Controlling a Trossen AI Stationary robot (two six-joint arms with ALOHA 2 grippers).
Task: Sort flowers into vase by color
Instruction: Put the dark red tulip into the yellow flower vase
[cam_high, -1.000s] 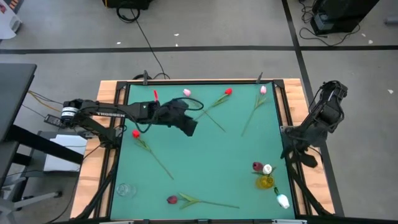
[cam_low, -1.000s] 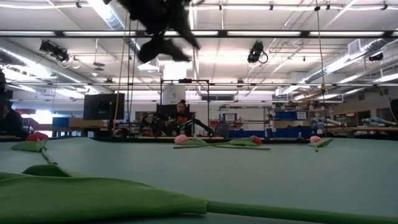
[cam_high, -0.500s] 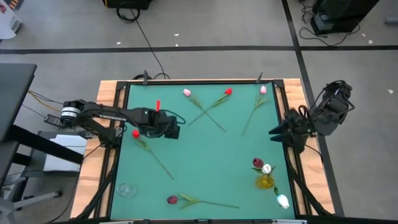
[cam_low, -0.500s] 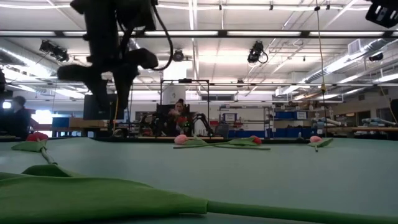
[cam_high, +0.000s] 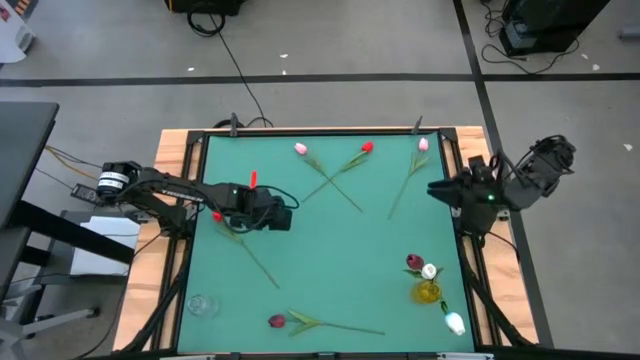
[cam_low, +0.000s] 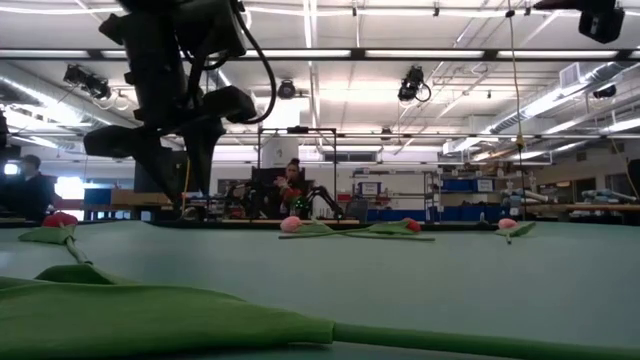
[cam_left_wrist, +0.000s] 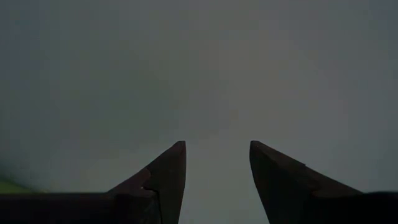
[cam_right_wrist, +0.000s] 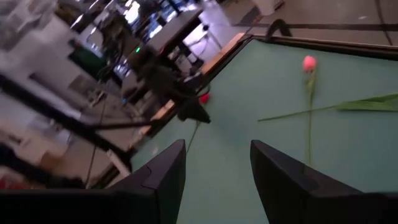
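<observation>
**A:** Which arm is closer to a flower?

**B:** The left one. Its left gripper (cam_high: 283, 214) hangs low over the green mat (cam_high: 340, 250), fingers apart with nothing between them; its wrist view shows only blank mat beyond the two dark tips. The red tulip (cam_high: 218, 214) lies just beside that arm, back toward the wrist, its head partly tucked under the forearm. The thin stem runs away from the head on a slant toward the near edge, so I judge the fingers need to come back and close across it.

**A:** And the right arm?

**B:** The right gripper (cam_high: 436, 188) sits at the mat's right edge, fingers spread and empty, aimed in over the mat. The pink tulip (cam_high: 423, 144) by the far right corner is its nearest flower.

**A:** Where is everything else?

**B:** A pale pink tulip (cam_high: 300, 149) and a second red tulip (cam_high: 367, 148) lie near the far edge with stems crossed. A maroon tulip (cam_high: 277, 321) lies along the near edge, long flat leaf attached. The yellow vase (cam_high: 428, 291) at near right already holds three buds, one dark, two white. A clear glass vase (cam_high: 200, 305) stands at near left, apparently empty. The buds are small and smooth, the stems wiry.
</observation>
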